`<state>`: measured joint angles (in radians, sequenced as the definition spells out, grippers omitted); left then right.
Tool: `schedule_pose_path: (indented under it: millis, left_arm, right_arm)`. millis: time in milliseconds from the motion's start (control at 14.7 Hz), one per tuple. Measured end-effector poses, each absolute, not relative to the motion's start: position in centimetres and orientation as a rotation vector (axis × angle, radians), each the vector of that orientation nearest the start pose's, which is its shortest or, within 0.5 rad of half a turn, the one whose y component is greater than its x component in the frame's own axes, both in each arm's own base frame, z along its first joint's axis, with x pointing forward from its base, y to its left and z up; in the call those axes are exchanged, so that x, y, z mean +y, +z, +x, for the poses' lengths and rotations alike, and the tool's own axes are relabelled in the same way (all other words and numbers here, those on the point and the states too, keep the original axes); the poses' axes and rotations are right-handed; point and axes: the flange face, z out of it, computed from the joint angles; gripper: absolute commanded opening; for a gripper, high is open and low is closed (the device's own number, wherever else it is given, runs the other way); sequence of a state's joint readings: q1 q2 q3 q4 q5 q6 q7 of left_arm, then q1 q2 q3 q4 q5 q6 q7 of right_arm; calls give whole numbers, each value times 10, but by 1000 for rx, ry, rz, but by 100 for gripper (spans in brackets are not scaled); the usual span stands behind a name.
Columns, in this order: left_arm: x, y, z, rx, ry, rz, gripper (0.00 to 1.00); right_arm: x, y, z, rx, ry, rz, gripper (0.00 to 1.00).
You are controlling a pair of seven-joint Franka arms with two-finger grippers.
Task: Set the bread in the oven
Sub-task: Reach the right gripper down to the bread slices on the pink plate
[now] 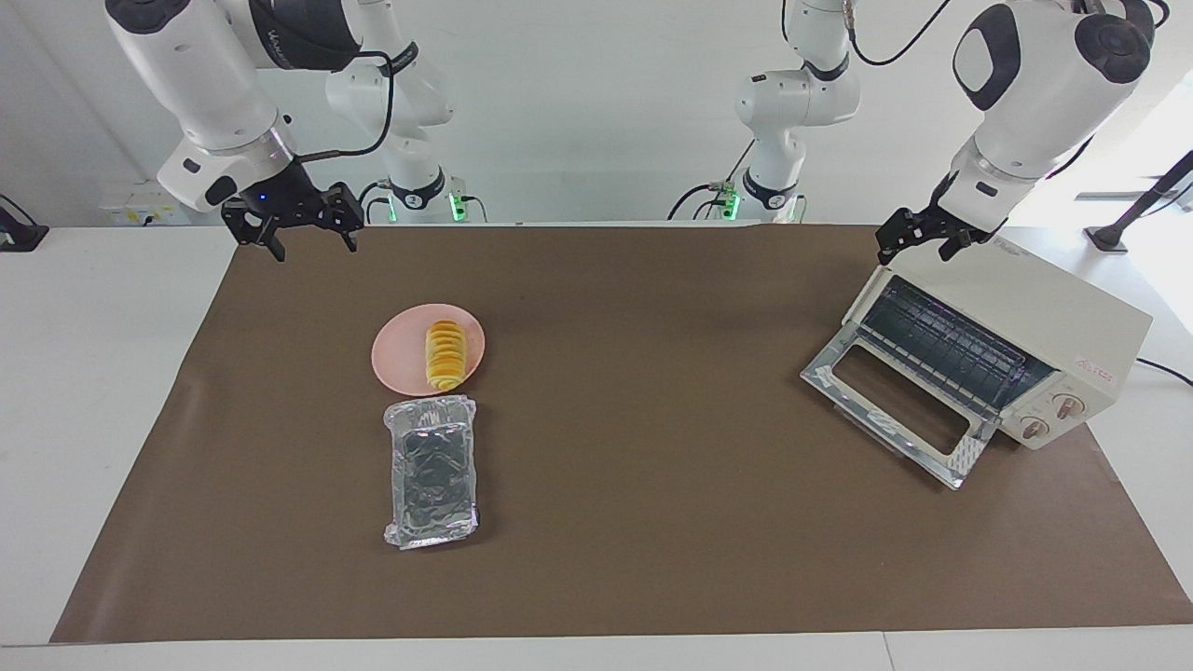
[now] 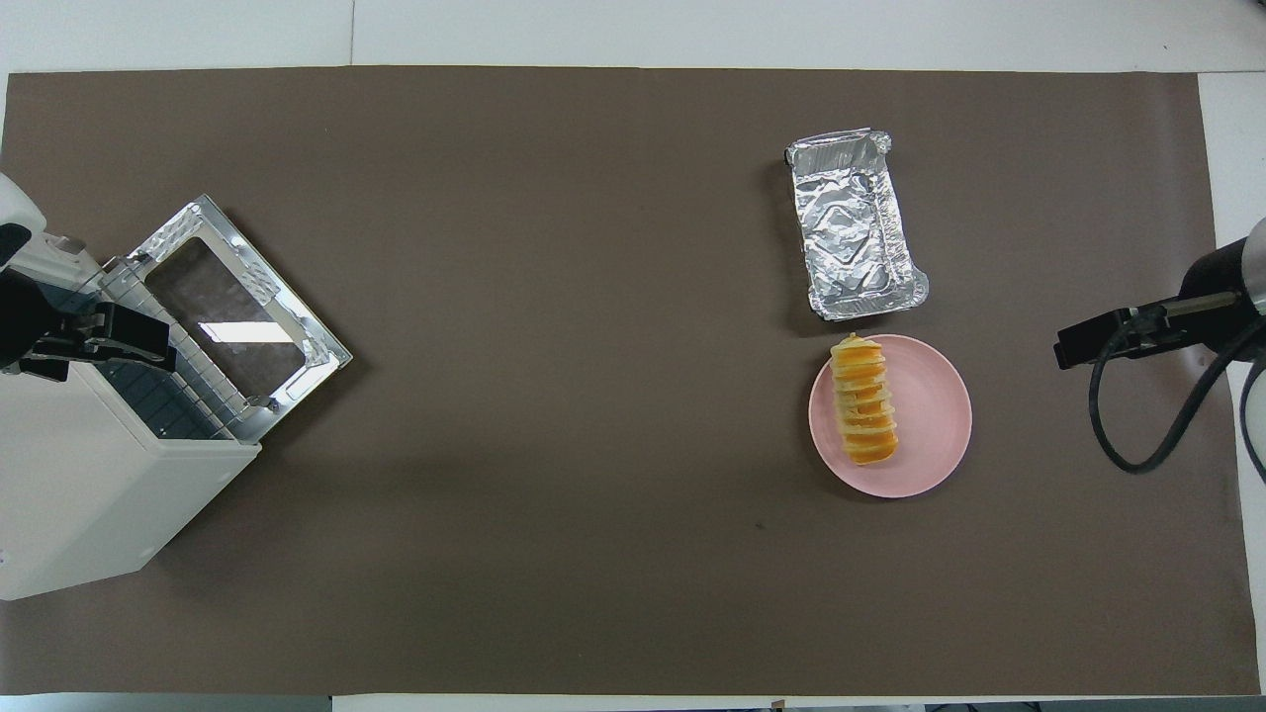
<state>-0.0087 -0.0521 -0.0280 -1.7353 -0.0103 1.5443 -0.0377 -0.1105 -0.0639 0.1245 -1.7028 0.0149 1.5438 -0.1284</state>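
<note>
A: Starting at the right gripper [image 1: 312,244]: up in the air over the brown mat's [image 1: 652,522] edge at the right arm's end, fingers spread wide, holding nothing, touching nothing.

B: And the bread [image 1: 445,354]?

A: Lying on the pink plate [image 1: 396,359], well apart from that gripper, slightly nearer the robots and more toward the table's middle. Untouched. Just beside the plate, farther out, a crinkled foil tray [image 1: 431,471].

B: Over to the left gripper [image 1: 927,244], then.

A: Hanging above the oven's [image 1: 1053,312] top corner, near the upper edge of the opening. Jaws wide apart as well, nothing between them. Touching the oven or just clear of it, hard to say from this angle.

B: Oven itself?

A: At the left arm's end, angled toward the middle, glass door [image 1: 899,410] dropped flat on the mat, rack [image 1: 951,345] showing inside. Bread and oven well apart, most of the mat between them.
</note>
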Motion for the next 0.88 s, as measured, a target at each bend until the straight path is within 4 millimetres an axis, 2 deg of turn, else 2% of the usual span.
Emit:
schedule_pose_path:
  millis: [544, 748, 884]
  left_arm:
    - [-21, 574, 529, -2, 219, -3138, 100]
    - [-21, 574, 529, -2, 219, -3138, 100]
    - [-21, 574, 529, -3, 219, -3138, 100]
  right_arm:
    - [14, 590, 527, -228, 165, -3116, 100]
    - [34, 569, 520, -278, 150, -3119, 100]
    - [58, 538, 510, -282, 104, -3130, 100]
